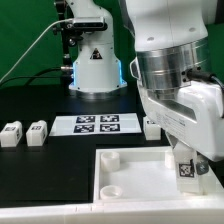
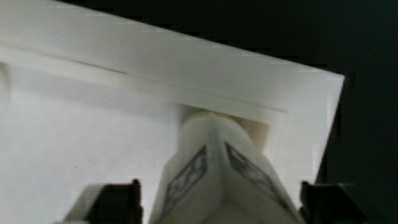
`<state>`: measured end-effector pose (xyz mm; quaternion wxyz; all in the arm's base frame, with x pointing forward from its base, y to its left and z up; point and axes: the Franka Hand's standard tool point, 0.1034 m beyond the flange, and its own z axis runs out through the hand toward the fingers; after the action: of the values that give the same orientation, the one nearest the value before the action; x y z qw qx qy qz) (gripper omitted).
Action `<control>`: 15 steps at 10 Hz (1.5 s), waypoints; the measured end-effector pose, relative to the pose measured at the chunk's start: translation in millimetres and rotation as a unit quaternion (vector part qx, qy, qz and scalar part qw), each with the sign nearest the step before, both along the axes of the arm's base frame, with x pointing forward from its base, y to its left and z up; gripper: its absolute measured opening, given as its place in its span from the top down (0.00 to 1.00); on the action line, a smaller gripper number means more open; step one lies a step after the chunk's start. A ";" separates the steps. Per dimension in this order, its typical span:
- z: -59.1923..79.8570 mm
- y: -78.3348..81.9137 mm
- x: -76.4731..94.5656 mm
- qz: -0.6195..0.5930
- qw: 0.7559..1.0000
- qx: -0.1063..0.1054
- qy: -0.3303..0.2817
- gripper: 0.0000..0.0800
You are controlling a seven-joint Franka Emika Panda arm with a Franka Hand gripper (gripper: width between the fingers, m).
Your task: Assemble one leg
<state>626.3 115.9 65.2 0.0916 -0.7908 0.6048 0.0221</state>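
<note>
The gripper pinched a leg over the plate's corner socket. Seating it, probably half done, called for a straight push down.

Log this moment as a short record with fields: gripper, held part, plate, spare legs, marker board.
gripper: gripper shut on the leg, over the plate's corner at the exterior view's right
held part: leg between the fingers, tag visible, its end at a plate corner
plate: white plate, near edge of table
spare legs: two at exterior view's left, one beside the marker board
marker board: marker board, flat behind the plate
</note>
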 end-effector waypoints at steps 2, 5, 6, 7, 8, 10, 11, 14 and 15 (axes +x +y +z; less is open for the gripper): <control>-1.2 4.2 -2.0 0.070 0.998 -0.005 -0.010 0.26; 0.2 5.2 -1.5 0.291 0.955 -0.023 -0.051 0.19; -1.0 5.2 -2.4 0.361 0.930 -0.033 -0.062 0.19; -1.3 3.9 -2.2 0.392 0.917 -0.035 -0.067 0.19; -1.4 2.6 -2.1 0.436 0.896 -0.040 -0.073 0.19; -1.8 2.0 -2.1 0.447 0.890 -0.042 -0.074 0.37; -1.9 1.9 -2.1 0.448 0.890 -0.042 -0.074 0.37; -1.7 2.3 -1.8 0.344 0.936 -0.032 -0.059 0.63; -1.1 2.3 -0.6 0.278 0.959 -0.025 -0.049 0.63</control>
<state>625.7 118.2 64.1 0.0912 -0.9299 0.3562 -0.0071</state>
